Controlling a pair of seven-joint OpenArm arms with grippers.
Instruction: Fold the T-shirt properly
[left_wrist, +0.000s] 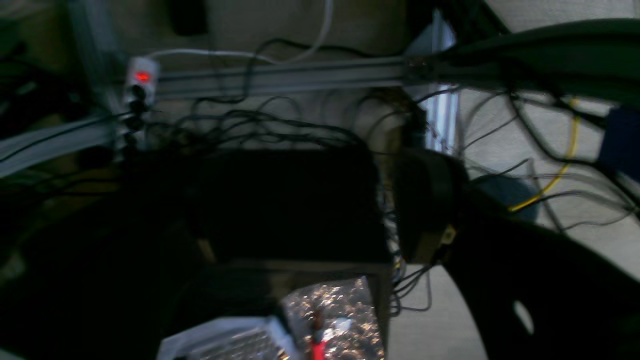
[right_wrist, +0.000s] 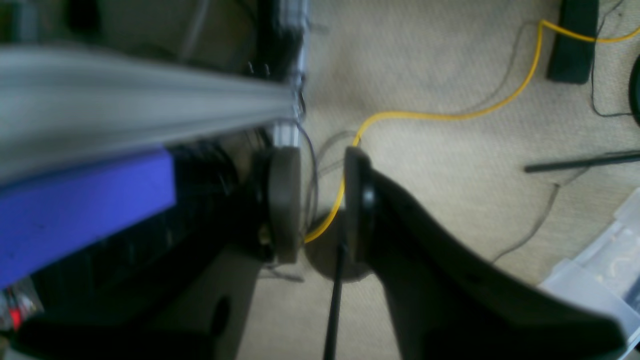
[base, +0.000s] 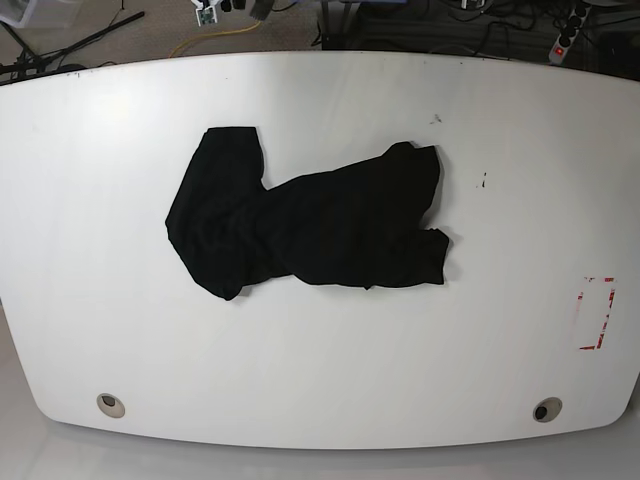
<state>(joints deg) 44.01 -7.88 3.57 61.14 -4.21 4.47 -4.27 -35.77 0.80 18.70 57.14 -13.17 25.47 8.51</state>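
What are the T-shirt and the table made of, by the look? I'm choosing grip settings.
T-shirt: soft matte black cloth, probably knit cotton; it lies crumpled in limp folds. Table: hard, smooth white top, likely laminate or painted board; faint sheen, clean curved edge.

White surface, two round holes near front edge, red-marked rectangle at right. Beige carpet beneath, crossed by yellow cable. Power strip with red light, tangled black wires, blue block.
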